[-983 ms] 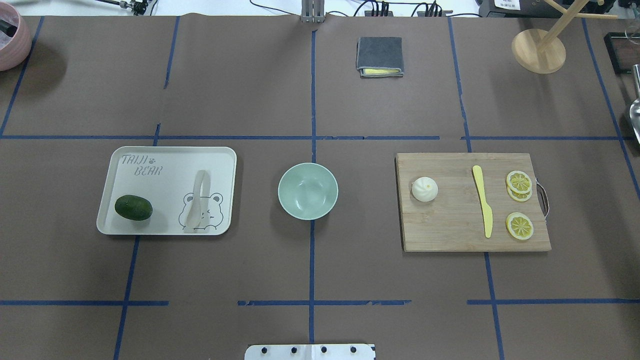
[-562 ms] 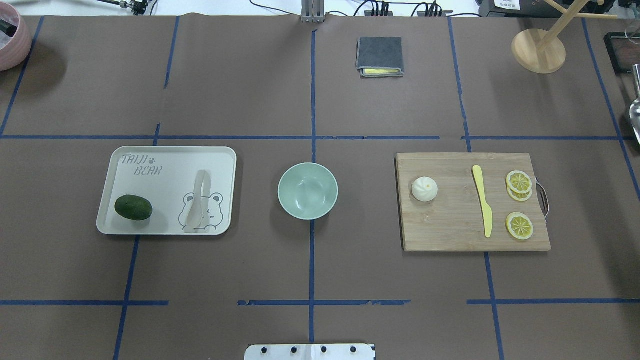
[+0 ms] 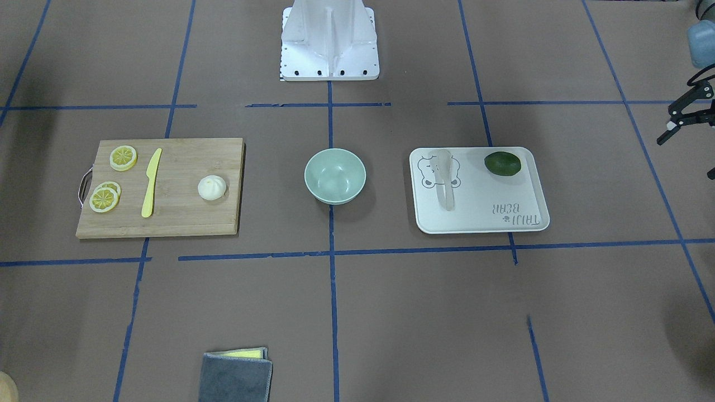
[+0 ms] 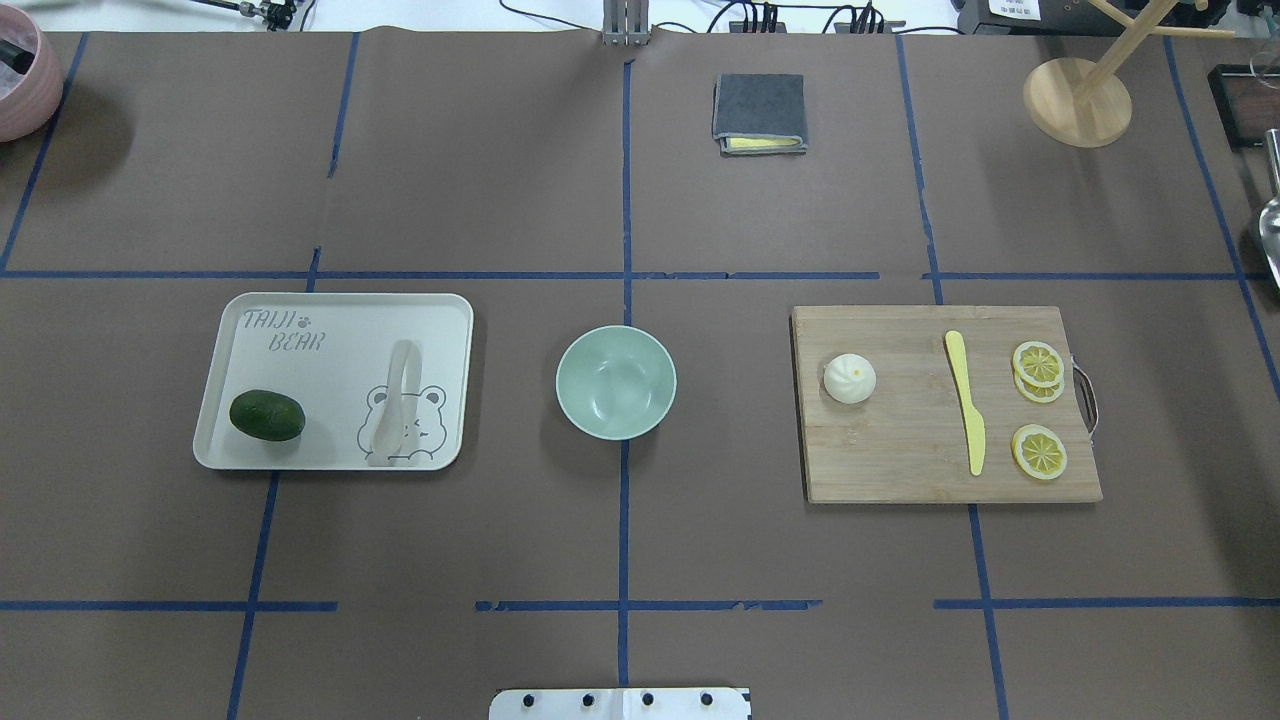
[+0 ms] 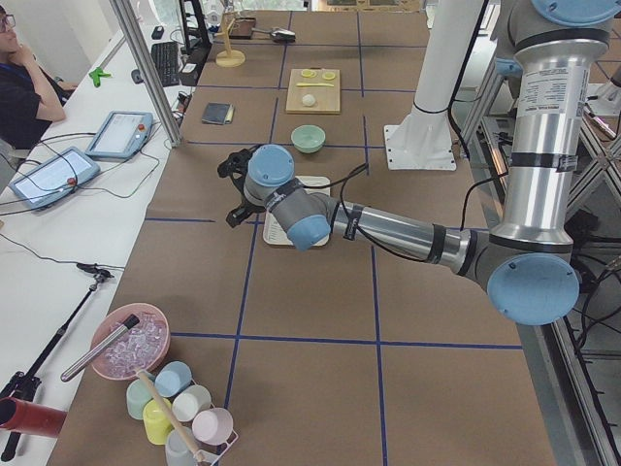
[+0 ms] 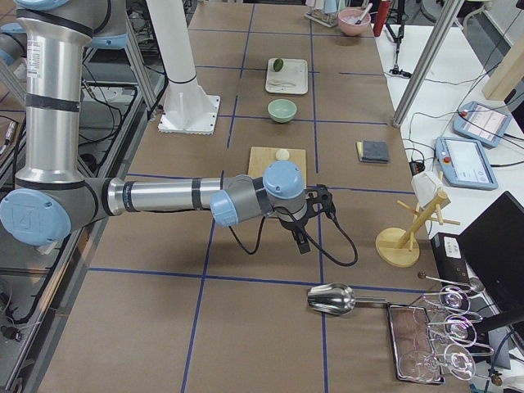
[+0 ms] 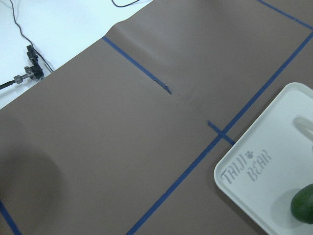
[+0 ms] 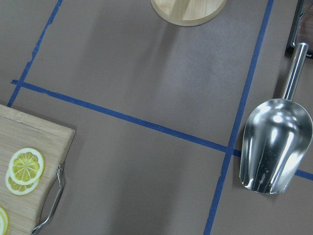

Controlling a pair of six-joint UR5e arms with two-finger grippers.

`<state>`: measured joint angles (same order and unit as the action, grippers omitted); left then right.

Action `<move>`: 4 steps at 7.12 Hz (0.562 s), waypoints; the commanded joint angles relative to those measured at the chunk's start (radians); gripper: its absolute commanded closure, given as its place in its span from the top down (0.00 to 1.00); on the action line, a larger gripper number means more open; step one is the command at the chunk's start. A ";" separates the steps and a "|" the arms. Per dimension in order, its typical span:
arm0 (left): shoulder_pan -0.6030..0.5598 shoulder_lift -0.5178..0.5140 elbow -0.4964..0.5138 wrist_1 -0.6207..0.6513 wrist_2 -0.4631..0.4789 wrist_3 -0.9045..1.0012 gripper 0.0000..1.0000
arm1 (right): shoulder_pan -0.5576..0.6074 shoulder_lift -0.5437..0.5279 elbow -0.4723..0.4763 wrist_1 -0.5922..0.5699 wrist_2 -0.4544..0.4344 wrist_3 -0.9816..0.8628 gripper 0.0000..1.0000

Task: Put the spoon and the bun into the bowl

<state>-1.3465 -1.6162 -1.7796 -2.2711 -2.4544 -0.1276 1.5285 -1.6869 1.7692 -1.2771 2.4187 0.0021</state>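
Seeing the spoon (image 4: 395, 400) lying flat on the white tray (image 4: 330, 320), over the bear print, right of a dark green fruit (image 4: 267, 416). Finding the bun (image 4: 849, 379) sitting on the left part of the wooden board (image 4: 900, 450), well apart from the yellow knife (image 4: 966, 400) and lemon slices (image 4: 1039, 452). Noting the bowl (image 4: 616, 382) standing upright on the table (image 4: 450, 550) between tray and board, touching neither. Spotting the left tool (image 5: 236, 189) hanging above the table left of the tray, the right tool (image 6: 315, 217) hanging right of the board; both spread wide open.
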 commanded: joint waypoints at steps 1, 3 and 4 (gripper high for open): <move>0.190 -0.010 -0.096 -0.005 0.285 -0.160 1.00 | 0.001 0.000 0.003 -0.001 0.002 0.012 1.00; 0.335 -0.103 -0.076 0.101 0.354 -0.382 1.00 | -0.001 -0.011 0.004 -0.001 0.003 0.012 1.00; 0.415 -0.111 -0.083 0.128 0.438 -0.521 1.00 | 0.001 -0.016 0.006 -0.001 0.003 0.013 1.00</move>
<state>-1.0228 -1.7002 -1.8572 -2.1937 -2.0994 -0.4805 1.5288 -1.6971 1.7737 -1.2778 2.4218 0.0146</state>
